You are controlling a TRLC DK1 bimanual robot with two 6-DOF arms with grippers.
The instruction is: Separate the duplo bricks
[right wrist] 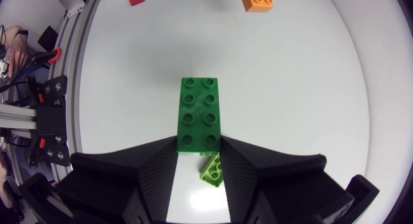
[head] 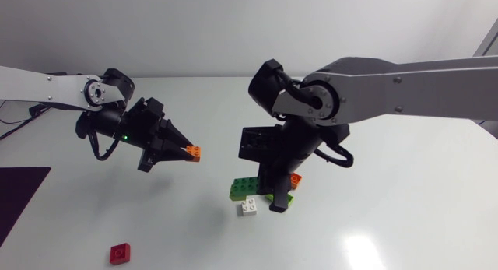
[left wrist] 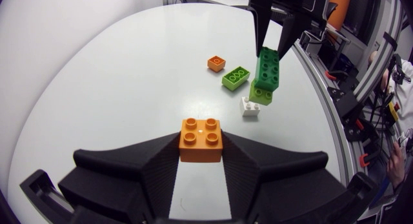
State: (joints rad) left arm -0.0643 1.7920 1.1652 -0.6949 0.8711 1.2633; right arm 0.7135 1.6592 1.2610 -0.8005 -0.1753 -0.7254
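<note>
From above, the left hand [head: 184, 150] hangs over the tabletop [head: 405, 215] to the left of middle, and it's clamped on an orange brick [head: 193, 152] right at its fingertips, clear of the surface. Over to the right hand [head: 270, 195], pointing straight down near the centre with a dark green brick [head: 246, 187] pinched between its fingers. Around it, a white brick [head: 249, 208] sits just beside the green one, a lime brick [head: 283, 198] peeks out past the fingers, and a small orange brick [head: 296, 180] is close behind. A red brick [head: 119, 254] lies on its own, well apart, towards the near left, with a dark mat [head: 19, 200] at the left edge. On to the left wrist view: the orange brick is square between both fingers, studs up, gripped from two sides. Ahead, the right hand holds the dark green brick tilted, the white brick just beside its low end, with the lime and small orange bricks flat on the tabletop beyond. Now the right wrist view: the long dark green brick is wedged between the fingers, studs facing the camera, and a lime piece [right wrist: 213, 170] shows beneath it; whether the two are joined, I cannot tell.
</note>
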